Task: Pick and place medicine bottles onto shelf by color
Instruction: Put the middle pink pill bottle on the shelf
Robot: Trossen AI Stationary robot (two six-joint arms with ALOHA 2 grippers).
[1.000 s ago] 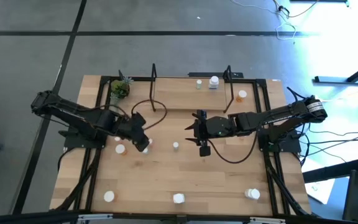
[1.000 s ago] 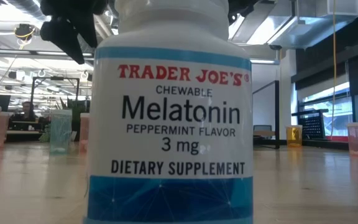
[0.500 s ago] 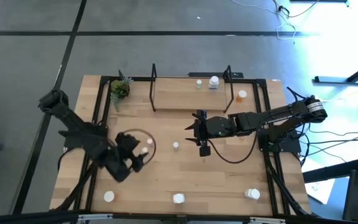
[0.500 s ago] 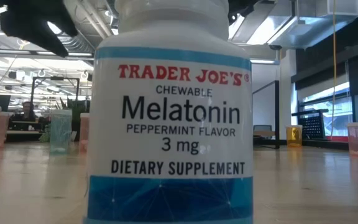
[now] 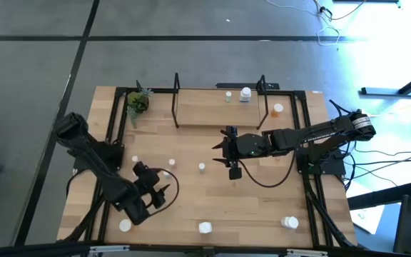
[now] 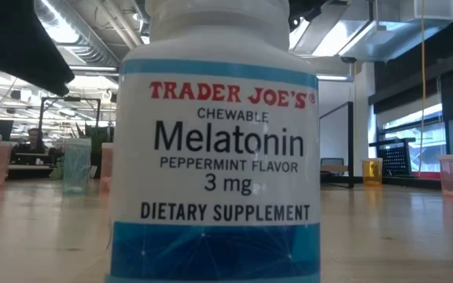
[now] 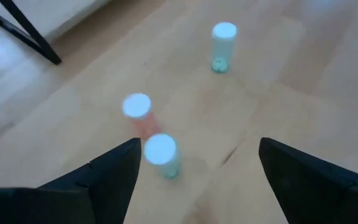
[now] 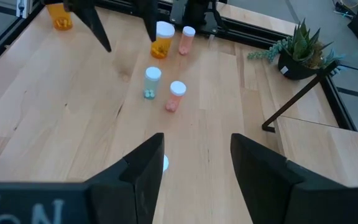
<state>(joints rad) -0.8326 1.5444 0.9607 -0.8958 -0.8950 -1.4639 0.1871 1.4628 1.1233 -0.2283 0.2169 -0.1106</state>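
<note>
Pale wood table (image 5: 262,200), cylindrical bottles (image 7: 224,47) — left claw (image 7: 197,165) wide, empty, right claw (image 8: 194,158) parted, empty

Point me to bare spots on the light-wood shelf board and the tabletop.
The light-wood shelf board is bare along its left and middle; only a pale green bottle and a larger white bottle stand at its back right. Tabletop is free between the right gripper and the front-edge white bottle. Crowded around the left gripper.

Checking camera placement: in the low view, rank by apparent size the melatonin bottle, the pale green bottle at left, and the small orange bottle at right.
1. Melatonin bottle, though it stands nearest.
2. Pale green bottle.
3. Orange bottle.
</note>
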